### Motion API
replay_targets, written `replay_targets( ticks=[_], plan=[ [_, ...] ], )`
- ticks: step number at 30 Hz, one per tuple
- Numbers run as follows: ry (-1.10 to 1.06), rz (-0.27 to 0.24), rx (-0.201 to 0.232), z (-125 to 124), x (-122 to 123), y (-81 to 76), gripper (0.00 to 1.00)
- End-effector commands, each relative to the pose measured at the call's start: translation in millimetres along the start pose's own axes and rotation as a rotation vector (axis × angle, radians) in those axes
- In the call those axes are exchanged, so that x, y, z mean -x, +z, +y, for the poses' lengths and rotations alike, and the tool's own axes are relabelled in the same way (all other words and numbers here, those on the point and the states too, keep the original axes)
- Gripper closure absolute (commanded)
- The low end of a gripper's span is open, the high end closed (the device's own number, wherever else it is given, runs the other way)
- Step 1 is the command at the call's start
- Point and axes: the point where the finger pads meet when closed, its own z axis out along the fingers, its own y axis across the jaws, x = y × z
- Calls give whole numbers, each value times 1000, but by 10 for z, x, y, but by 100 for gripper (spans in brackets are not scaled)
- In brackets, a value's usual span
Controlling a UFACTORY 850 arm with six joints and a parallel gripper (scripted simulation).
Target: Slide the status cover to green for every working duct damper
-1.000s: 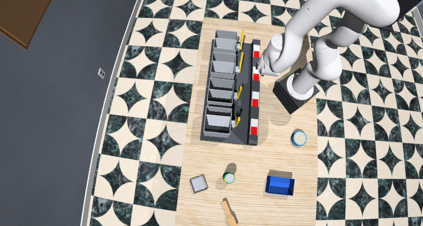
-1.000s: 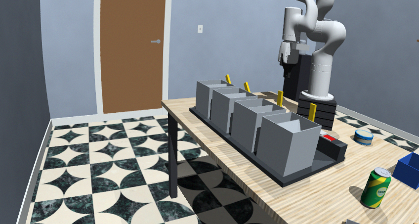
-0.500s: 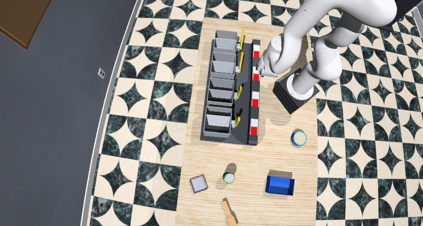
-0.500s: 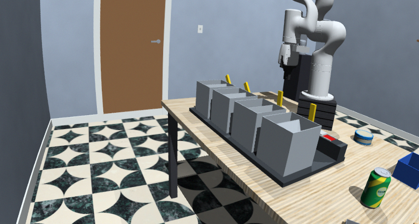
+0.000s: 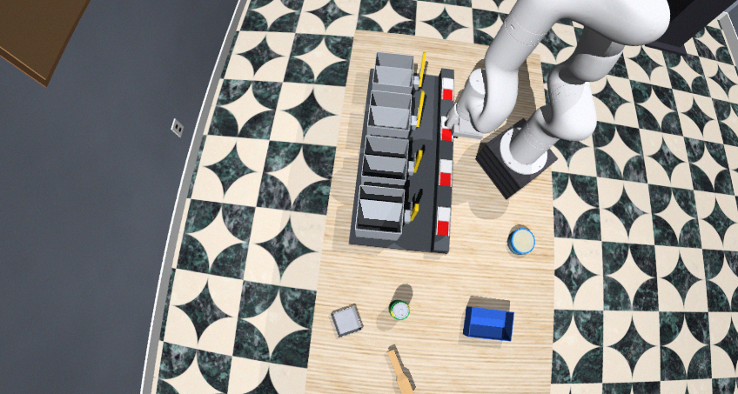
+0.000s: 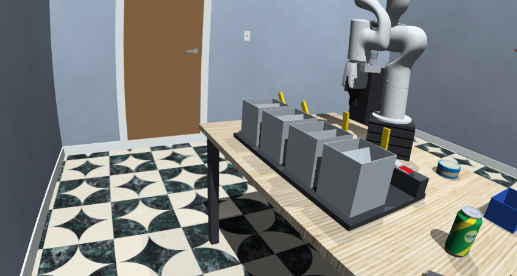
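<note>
Four grey box dampers (image 5: pixel 388 70) (image 5: pixel 387 115) (image 5: pixel 384 158) (image 5: pixel 380 211) (image 6: pixel 357 175) stand in a row on a dark base (image 5: pixel 424 224) (image 6: pixel 363 219). Each has a yellow lever (image 5: pixel 423 67) (image 5: pixel 420 105) (image 5: pixel 418 157) (image 5: pixel 417 198) (image 6: pixel 385 137) beside it. In front runs a strip of four sliders (image 5: pixel 446 94) (image 5: pixel 446 134) (image 5: pixel 445 179) (image 5: pixel 443 228) (image 6: pixel 406 170), all showing red beside a white cover. My gripper (image 5: pixel 449 125) (image 6: pixel 353 99) is shut and empty. It hangs above the second slider from the far end, well clear of the strip.
The arm's black pedestal (image 5: pixel 518 163) (image 6: pixel 391 131) stands right of the strip. A blue-rimmed tin (image 5: pixel 520 240) (image 6: pixel 447 169), a green can (image 5: pixel 399 310) (image 6: pixel 463 231), a blue box (image 5: pixel 487 323) (image 6: pixel 504 208), a grey square block (image 5: pixel 346 319) and a wooden piece (image 5: pixel 399 372) lie at the near end.
</note>
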Motion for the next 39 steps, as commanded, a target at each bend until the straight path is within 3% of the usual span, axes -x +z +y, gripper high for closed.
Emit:
replay_targets(
  ticks=[1,39],
  plan=[
    [0,-6,3,8,2,78,100],
    [0,-7,3,6,4,298,100]
  ],
)
